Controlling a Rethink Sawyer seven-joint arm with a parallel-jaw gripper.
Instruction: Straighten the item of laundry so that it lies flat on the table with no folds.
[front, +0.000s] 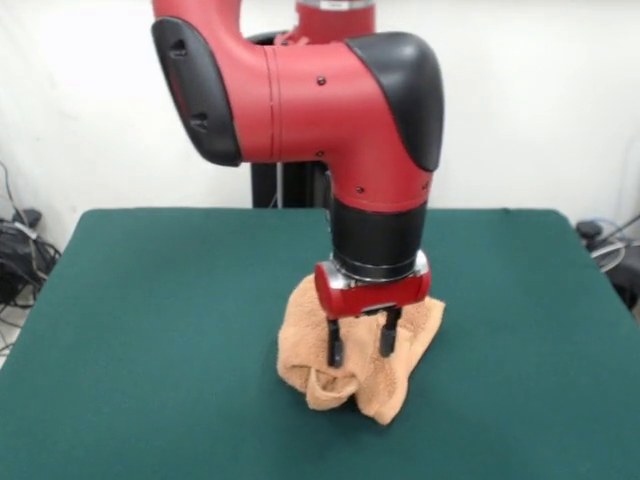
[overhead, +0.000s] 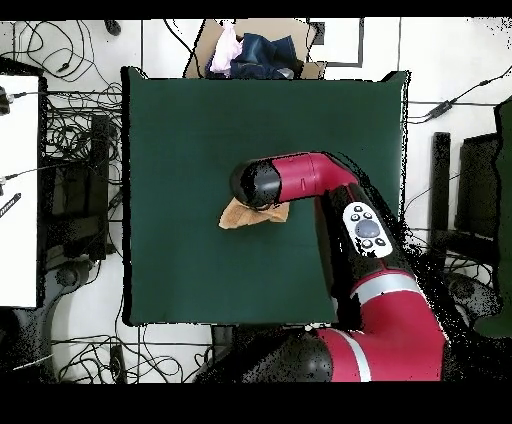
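Note:
The peach-orange towel (front: 365, 375) lies crumpled in a bunched heap with several folds on the green table (front: 150, 330), near its middle. My gripper (front: 361, 345) hangs straight down over the heap, its two black fingers (front: 336, 343) spread apart, with the tips well above the cloth and nothing held between them. In the overhead view the arm covers most of the towel (overhead: 240, 215); only its edge shows beside the wrist. The gripper itself is hidden there. The label is out of view.
A cardboard box with clothes (overhead: 255, 52) stands past the table's far edge in the overhead view. Cables lie on the floor around the table (overhead: 200, 130). The robot's pedestal (front: 290, 185) stands behind the table.

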